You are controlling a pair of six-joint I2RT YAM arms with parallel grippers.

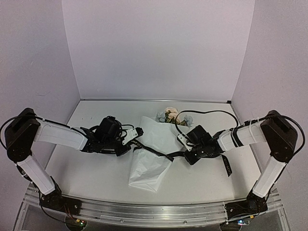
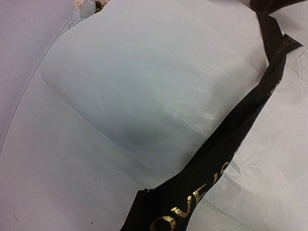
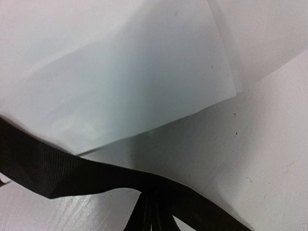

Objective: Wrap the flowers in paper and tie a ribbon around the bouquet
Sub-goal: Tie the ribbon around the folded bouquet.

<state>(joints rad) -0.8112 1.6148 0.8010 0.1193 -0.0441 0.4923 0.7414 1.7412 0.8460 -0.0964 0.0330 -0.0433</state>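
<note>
The bouquet (image 1: pixel 153 139) lies mid-frame on the bench (image 1: pixel 96 178), flowers (image 1: pixel 167 114) uppermost, long axis running down-frame. The left end effector (image 1: pixel 134 142) and right end effector (image 1: pixel 185 153) flank it about equally near, each clamped on the ribbon (image 1: pixel 154 152) crossing the paper (image 1: pixel 144 173).

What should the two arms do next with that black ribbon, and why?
Probably draw the two ends gently apart to snug the ribbon against the paper. The left gripper and the right gripper both look shut on it, one at each side of the wrap, and it merely lies across the paper below the flowers, with no knot visible.
</note>
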